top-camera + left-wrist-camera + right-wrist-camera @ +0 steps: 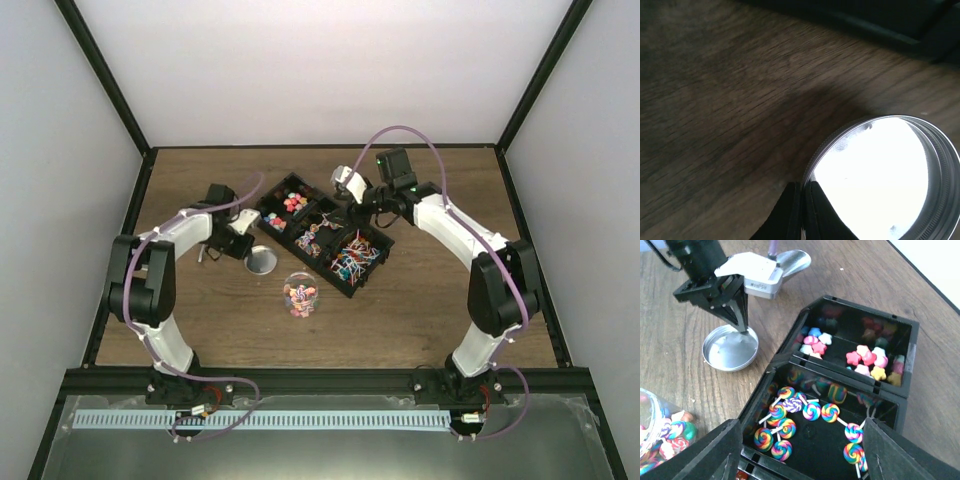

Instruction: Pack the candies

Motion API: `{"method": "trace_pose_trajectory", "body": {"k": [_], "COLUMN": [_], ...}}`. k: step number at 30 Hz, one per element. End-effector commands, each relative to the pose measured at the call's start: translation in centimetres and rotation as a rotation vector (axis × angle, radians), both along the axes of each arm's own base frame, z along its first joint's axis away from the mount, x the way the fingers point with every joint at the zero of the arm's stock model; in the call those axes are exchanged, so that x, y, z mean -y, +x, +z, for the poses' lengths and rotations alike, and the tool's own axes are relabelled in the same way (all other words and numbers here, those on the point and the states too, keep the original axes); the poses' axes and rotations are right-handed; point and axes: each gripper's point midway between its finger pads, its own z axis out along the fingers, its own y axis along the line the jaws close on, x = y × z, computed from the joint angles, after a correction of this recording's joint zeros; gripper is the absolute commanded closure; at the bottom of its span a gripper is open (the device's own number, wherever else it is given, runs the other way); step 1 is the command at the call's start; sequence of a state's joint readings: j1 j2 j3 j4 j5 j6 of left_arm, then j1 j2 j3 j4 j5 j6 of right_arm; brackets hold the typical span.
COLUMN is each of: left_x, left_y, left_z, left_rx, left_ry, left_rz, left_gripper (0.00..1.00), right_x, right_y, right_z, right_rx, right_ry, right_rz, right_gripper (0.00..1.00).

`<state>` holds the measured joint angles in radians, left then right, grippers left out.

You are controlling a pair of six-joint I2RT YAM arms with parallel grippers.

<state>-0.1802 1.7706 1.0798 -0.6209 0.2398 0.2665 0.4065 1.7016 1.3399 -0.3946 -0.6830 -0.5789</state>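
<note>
A brown wooden table (430,300) between white walls (320,70) carries a black compartment tray (865,308) holding bright candies (812,410). Beside the tray, the left pincer (742,329) pinches a round silver metal lid (730,350). Above the tray, the right pincer (801,425) gapes wide.

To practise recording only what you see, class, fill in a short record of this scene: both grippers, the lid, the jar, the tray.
left gripper: shut on the metal lid's rim
metal lid: on the table, left of the tray
right gripper: open, above the lollipops
jar: uncapped, candies inside, nearer the arm bases than the tray
tray: black, compartments of lollipops and star candies
</note>
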Motion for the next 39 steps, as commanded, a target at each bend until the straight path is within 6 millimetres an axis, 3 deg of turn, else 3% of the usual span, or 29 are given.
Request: {"method": "trace_pose_trajectory", "body": {"k": [1, 4, 8, 12, 17, 22, 31, 39], "left_x": [1.5, 3.4, 4.3, 5.7, 6.7, 7.1, 7.5, 7.8], "left_y": [-1.3, -3.7, -6.0, -8.0, -8.2, -8.1, -8.0, -7.9], "left_z": [5.5, 8.0, 9.9, 11.7, 13.4, 13.7, 13.8, 13.7], "left_rx": [-0.046, -0.152, -0.232, -0.302, -0.317, -0.321, -0.333, -0.345], "left_ry": [-0.151, -0.279, -0.351, -0.481, -0.571, -0.601, -0.635, -0.646], "left_rz": [-0.075, -0.159, -0.236, -0.302, -0.329, -0.320, -0.316, -0.313], "left_gripper": [0.96, 0.96, 0.96, 0.96, 0.96, 0.96, 0.96, 0.96], "right_x": [-1.7, -3.5, -5.7, -7.0, -8.3, -8.9, -10.8, -11.7], "right_y": [-1.7, -4.8, -9.1, -11.2, -13.1, -15.5, -16.8, -16.4], "right_z": [4.4, 4.6, 3.7, 2.6, 2.7, 2.1, 2.0, 1.1], "right_rx": [0.162, 0.231, 0.350, 0.481, 0.557, 0.610, 0.687, 0.771], "right_ry": [0.037, 0.012, -0.056, -0.119, -0.124, -0.134, -0.124, -0.171], "right_rz": [0.136, 0.292, 0.502, 0.604, 0.662, 0.752, 0.808, 0.820], "right_gripper": [0.35, 0.42, 0.47, 0.46, 0.40, 0.40, 0.42, 0.57]}}
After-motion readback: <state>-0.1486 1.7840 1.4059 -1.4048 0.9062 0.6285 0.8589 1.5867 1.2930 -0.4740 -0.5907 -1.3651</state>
